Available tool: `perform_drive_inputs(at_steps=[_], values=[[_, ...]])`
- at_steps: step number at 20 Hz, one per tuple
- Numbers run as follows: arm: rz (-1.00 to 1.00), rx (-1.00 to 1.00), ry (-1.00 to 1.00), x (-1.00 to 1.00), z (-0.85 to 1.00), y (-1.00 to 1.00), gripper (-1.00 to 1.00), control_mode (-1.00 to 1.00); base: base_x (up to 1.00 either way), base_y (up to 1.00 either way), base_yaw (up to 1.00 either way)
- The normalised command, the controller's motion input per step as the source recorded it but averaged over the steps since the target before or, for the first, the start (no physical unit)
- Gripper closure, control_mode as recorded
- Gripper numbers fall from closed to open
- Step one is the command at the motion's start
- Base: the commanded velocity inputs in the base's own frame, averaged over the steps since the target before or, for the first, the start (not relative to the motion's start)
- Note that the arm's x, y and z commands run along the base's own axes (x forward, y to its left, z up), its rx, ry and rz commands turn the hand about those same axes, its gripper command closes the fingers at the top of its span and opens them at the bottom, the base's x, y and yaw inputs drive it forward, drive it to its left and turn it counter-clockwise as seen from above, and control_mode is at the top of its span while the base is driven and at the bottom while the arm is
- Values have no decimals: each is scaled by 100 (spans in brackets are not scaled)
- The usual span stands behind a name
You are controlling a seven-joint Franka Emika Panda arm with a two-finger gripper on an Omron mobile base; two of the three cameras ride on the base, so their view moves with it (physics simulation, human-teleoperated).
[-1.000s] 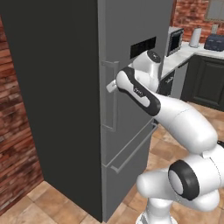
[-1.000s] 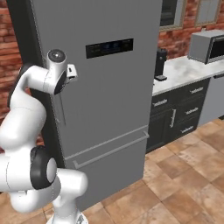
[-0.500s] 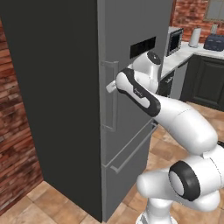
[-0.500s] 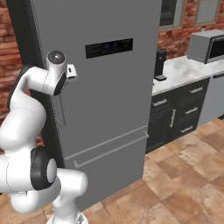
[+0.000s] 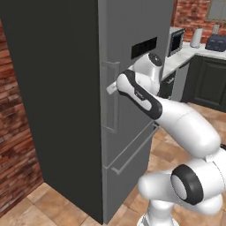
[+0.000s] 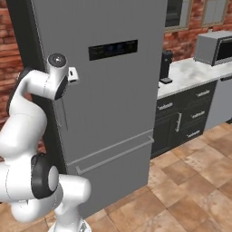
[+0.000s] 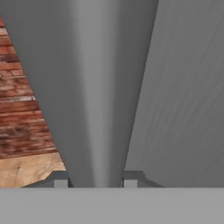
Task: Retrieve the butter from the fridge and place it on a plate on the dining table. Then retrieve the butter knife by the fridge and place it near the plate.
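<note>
Looking from the left base view, I see the tall grey fridge standing shut, with my white arm reaching up to its front. My gripper is right at the slim handle that runs up and down on the door. The black panel sits higher up on the door, to the right of the hand.

From the right base view, the fridge is very big and the bottom drawer is closed under the doors. The hand is up beside the left edge of the door, below and to the left of the black panel. A marble counter with dark cabinets stands to the right of the fridge, and a microwave sits on it.

In the hand view, the grey handle runs straight up the middle. One small dark fingertip is on its left and the other is on its right, so the fingers sit around the handle. Both tips look like they touch it. A brick wall shows off to the left.
</note>
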Motion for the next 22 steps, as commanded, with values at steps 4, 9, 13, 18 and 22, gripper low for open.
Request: perform_drive_inputs(at_steps=[4,9,13,18,22], values=[[0,0,0,-57,7,-43,100,-100,0,0,0],[0,0,0,-72,16,-88,100,-100,0,0,0],[0,0,3,-71,21,-100,100,-100,0,0,0],[0,0,4,-53,20,-100,100,-100,0,0,0],[7,5,0,-24,7,-100,100,-100,0,0,0]])
